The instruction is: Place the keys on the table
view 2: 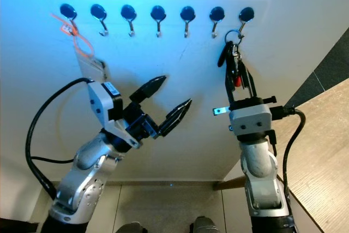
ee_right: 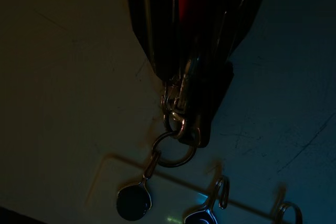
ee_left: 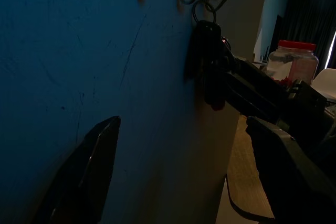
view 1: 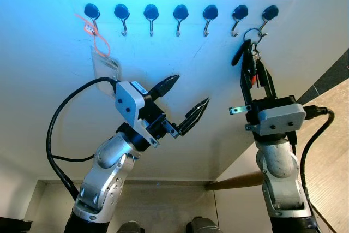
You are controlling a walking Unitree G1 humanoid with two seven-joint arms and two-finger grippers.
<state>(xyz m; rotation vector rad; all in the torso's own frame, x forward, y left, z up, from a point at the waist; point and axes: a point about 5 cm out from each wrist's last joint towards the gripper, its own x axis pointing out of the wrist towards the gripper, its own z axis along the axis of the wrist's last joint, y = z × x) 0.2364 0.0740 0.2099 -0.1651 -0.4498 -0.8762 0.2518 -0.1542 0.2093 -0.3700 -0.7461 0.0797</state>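
Note:
A bunch of keys (view 1: 240, 54) with a black fob and a red tag hangs by its ring (ee_right: 174, 153) from the rightmost wall hook (view 1: 269, 13). My right gripper (view 1: 254, 63) reaches up along the wall and is shut on the keys, its black fingers (ee_right: 149, 30) pressed on either side of the bunch below the ring. The ring is still looped on the hook. My left gripper (view 1: 191, 90) is raised before the middle of the wall, open and holding nothing, well left of the keys (ee_left: 210, 64).
A row of several black-capped hooks (view 1: 180, 13) runs along the white wall. A clear badge holder (view 1: 105, 66) on an orange lanyard hangs from the leftmost hook. A wooden table top (view 1: 334, 135) lies at the right. A red-lidded jar (ee_left: 294, 61) stands beyond it.

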